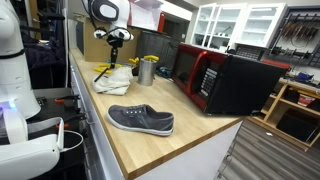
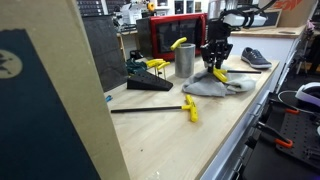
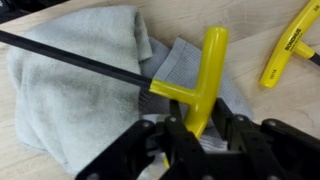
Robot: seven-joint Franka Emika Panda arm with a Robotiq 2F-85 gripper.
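Between the fingers of the end effector [image 3: 200, 128] sits the yellow plastic grip of a T-handle wrench [image 3: 205, 80]. The dark fingers are closed on the crossbar of the T, and the stem comes off just beyond the fingertips. Only the wrist view shows this grip closely. It also shows the wrench's thin black shaft [image 3: 80, 55] running straight away from the end effector over a crumpled grey cloth [image 3: 70, 100], soft and ribbed along one folded edge. Just beyond the cloth, off to one side, a second yellow T-handle [image 3: 290, 45] lies on the pale wooden surface [image 3: 240, 30].

The exterior views show what the wrist camera misses. In an exterior view, a cylindrical metal cup [image 2: 186, 60] stands just beside the cloth [image 2: 215, 87], with something yellow sticking out of it. Nearer the camera, another yellow-handled wrench [image 2: 190, 108] lies flat, well apart from the end effector [image 2: 217, 55]. In both exterior views a grey canvas shoe [image 1: 140, 120] with a white sole rests farther along the surface, and a boxy red-and-black microwave [image 1: 225, 80] stands behind the cup.
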